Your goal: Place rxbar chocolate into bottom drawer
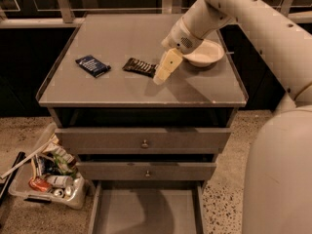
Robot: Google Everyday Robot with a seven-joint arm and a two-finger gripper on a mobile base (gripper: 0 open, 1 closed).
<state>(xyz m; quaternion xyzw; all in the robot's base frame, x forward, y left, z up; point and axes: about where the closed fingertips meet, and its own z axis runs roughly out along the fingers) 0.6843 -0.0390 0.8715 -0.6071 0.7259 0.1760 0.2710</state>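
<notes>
The rxbar chocolate (139, 67), a flat dark bar with pale lettering, lies on the grey cabinet top (122, 89) near the middle. My gripper (160, 78) hangs from the white arm just right of the bar, its pale fingers (166, 65) pointing down-left at the bar's right end, close above the top. The bottom drawer (146, 211) is pulled open at the foot of the cabinet, its flat grey floor bare.
A dark blue packet (92, 65) lies left of the bar. A white bowl (204, 53) sits at the top's right behind the arm. Two knobbed drawers (144, 143) are shut. A bin of clutter (51, 172) stands on the floor at left.
</notes>
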